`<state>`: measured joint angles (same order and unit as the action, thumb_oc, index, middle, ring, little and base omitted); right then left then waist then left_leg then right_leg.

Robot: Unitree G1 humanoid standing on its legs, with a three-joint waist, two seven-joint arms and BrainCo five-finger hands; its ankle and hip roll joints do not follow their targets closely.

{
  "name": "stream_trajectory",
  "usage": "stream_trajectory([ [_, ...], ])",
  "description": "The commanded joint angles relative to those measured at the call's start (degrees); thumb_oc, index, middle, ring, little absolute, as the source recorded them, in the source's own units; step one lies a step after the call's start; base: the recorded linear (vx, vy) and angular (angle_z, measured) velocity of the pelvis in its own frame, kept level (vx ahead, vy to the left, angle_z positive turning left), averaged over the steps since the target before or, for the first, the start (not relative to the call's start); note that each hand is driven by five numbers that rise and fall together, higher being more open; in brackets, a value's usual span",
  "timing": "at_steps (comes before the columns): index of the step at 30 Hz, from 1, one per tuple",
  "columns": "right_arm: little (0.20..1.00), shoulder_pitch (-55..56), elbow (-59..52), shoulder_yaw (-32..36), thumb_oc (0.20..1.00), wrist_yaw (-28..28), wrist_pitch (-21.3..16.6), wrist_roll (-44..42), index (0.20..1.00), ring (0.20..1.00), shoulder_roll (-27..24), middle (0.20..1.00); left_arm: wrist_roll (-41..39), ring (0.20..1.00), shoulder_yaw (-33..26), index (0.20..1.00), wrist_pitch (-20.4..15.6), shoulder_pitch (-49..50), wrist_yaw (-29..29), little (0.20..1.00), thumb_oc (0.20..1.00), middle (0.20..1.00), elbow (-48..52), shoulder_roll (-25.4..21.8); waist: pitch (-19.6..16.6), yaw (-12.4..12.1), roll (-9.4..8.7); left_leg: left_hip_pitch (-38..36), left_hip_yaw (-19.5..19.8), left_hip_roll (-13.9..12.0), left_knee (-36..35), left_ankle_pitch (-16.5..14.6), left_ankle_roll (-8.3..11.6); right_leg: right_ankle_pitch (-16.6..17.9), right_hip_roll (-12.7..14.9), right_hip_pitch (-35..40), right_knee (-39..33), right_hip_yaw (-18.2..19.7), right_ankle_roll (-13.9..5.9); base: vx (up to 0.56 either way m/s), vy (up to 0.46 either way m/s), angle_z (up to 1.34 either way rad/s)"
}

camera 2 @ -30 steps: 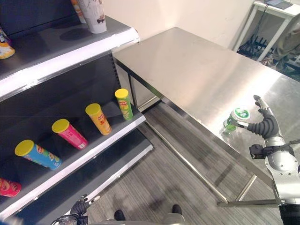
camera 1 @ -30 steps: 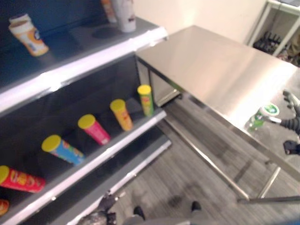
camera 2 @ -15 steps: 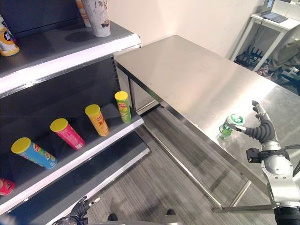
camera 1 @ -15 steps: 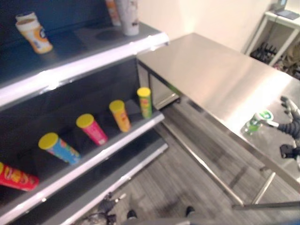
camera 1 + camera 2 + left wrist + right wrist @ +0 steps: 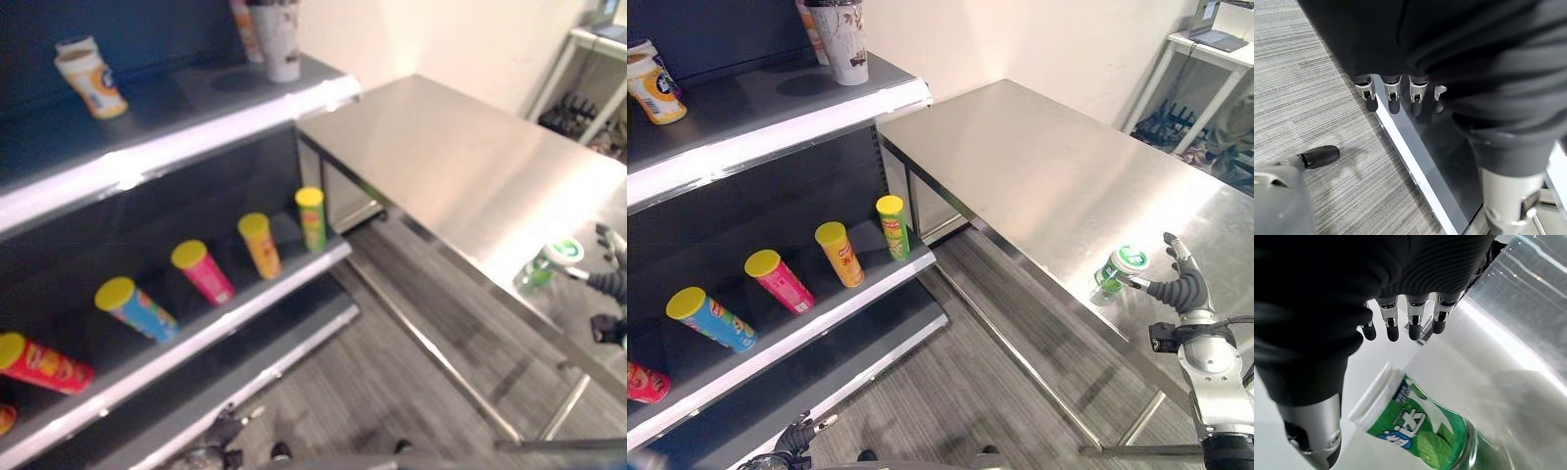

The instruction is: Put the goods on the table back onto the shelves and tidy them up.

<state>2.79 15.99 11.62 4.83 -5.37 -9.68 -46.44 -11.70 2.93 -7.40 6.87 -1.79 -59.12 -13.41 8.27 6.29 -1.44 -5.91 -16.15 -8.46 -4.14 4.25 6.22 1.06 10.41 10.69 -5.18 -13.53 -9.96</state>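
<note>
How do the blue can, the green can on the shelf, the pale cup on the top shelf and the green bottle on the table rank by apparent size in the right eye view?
1. Blue can, nearer the camera.
2. Pale cup, then green can.
3. Green bottle, beside the right robot hand.

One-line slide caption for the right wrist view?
Open right hand hovering beside a green bottle with a white cap standing on the steel table.
</note>
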Motion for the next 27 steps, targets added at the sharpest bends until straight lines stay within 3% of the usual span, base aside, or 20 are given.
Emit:
stream_trajectory([
  [1, 1.0, -6.0, 2.3, -0.5, 1.0, 1.9, -2.1, -1.8, 1.0, 1.0, -1.9, 1.0, 1.7, 1.0, 2.3, 1.0, -1.2, -3.1, 0.4, 1.0, 1.0, 1.0, -1.3, -2.8, 0.1, -1.9, -0.6, -2.1, -2.3, -4.0, 4.6, -4.4, 3.63, -5.5, -2.0, -1.6, 1.8, -1.8, 1.67, 0.02, -0.044, 0.01],
  [22, 1.0, -9.8, 8.5, -3.3, 1.0, 2.4, -1.6, -2.8, 1.0, 1.0, -2.1, 1.0, 0.7, 1.0, 2.7, 1.0, -0.9, -1.8, 0.4, 1.0, 1.0, 1.0, -0.8, -3.1, 0.9, -3.5, 0.12, -2.5, -0.7, -6.3, 4.7, -0.3, 5.67, -7.1, -4.5, 0.9, 1.3, -5.1, 3.4, 0.01, -0.032, 0.07],
  [23, 0.2, -10.8, 10.5, -4.2, 0.2, 2.2, -1.3, -3.1, 0.2, 0.2, -2.3, 0.2, 0.6, 1.0, 2.9, 1.0, -1.0, -1.7, 0.3, 1.0, 1.0, 1.0, -0.9, -3.1, 0.9, -3.7, 0.14, -2.5, -0.6, -6.4, 4.7, -0.1, 5.75, -7.2, -4.7, 1.0, 1.3, -5.2, 3.5, 0.0, 0.0, 0.0],
  [27, 0.2, -13.0, 13.9, -6.6, 0.2, 0.8, -0.6, -4.0, 0.2, 0.2, -3.1, 0.2, 0.2, 1.0, 3.2, 1.0, -1.0, -1.8, 0.5, 1.0, 1.0, 1.0, -1.2, -3.2, 1.0, -4.0, 0.02, -2.8, -0.5, -6.7, 4.5, 0.4, 6.08, -7.3, -5.0, 1.4, 1.2, -5.6, 3.72, 0.0, 0.0, 0.0],
])
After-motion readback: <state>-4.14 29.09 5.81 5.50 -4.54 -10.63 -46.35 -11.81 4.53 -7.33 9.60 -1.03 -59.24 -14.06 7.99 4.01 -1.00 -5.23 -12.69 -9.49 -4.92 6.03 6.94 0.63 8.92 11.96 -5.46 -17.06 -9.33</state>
